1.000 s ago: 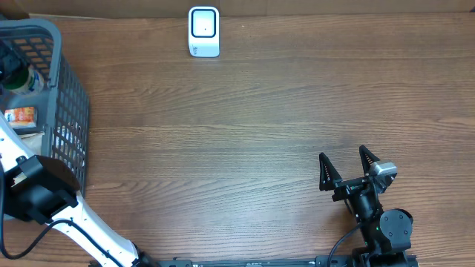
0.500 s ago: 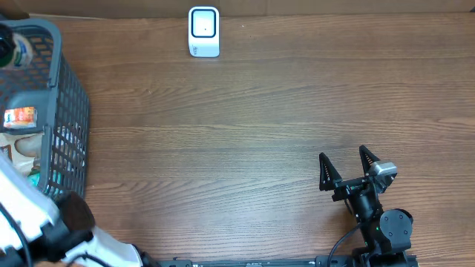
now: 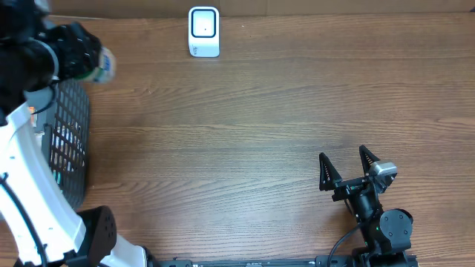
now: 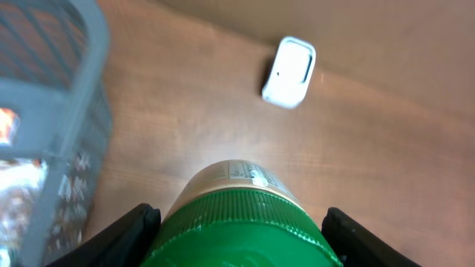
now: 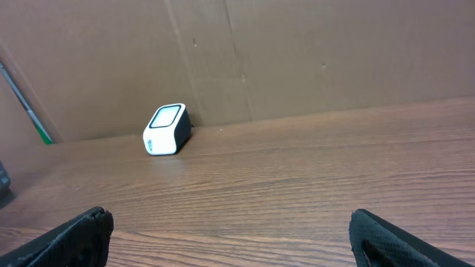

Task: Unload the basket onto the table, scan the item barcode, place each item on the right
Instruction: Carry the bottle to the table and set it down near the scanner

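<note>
Left gripper point(image 4: 239, 241) is clamped on the green-lidded container point(image 3: 102, 67), one finger on each side of the lid end. The container is up in the air over the back-left of the table point(image 3: 245, 133), just past the rim of the grey basket point(image 3: 73, 137). The white barcode scanner point(image 3: 204, 31) sits further right, against the cardboard wall. The right gripper point(image 3: 345, 167) is parked at the front right, splayed wide with nothing in it.

Stuff I'd worry about:

- It's a round, smooth container gripped at one end, so a quick swing could make it rotate or slide out.
- I can't spot the barcode in any view. If it's facing away from the scanner window, you get no read, and the wrist would have to roll the container.
- The scanner looks small and freestanding, so coming in too low or too close could shove it or tip it.
- The arm is right next to the basket, so a sloppy path could clip the rim.
</note>
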`<state>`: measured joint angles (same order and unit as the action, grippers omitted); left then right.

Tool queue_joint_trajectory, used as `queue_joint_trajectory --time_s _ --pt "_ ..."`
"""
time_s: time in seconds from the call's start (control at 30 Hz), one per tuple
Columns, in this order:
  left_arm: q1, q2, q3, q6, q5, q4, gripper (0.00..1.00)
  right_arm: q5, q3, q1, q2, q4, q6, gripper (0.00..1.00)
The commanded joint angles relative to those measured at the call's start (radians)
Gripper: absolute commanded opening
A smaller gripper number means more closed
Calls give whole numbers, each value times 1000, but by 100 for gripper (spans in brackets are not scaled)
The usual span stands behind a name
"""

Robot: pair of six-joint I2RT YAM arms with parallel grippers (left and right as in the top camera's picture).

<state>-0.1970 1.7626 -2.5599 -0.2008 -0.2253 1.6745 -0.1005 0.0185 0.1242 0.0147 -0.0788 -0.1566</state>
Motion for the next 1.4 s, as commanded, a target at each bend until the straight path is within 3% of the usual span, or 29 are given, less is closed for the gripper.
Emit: queue_joint_trajectory --time_s 0.0,0.3,0.7,0.83,1.03,1.37 --pt "45 23 5 28 24 15 56 2 -10 -8 -11 5 1 100" --pt "208 68 245 44 26 -24 54 2 -10 -8 -11 5 1 100" --pt "428 83 727 10 30 -414 56 2 -10 -8 -11 5 1 100" --pt "482 83 867 -52 119 -531 56 2 -10 -8 -11 5 1 100" --pt "530 83 1034 -122 234 -694 56 2 -10 -8 -11 5 1 100" --pt "532 83 1190 -216 244 -843 57 2 -10 -8 -11 5 1 100"
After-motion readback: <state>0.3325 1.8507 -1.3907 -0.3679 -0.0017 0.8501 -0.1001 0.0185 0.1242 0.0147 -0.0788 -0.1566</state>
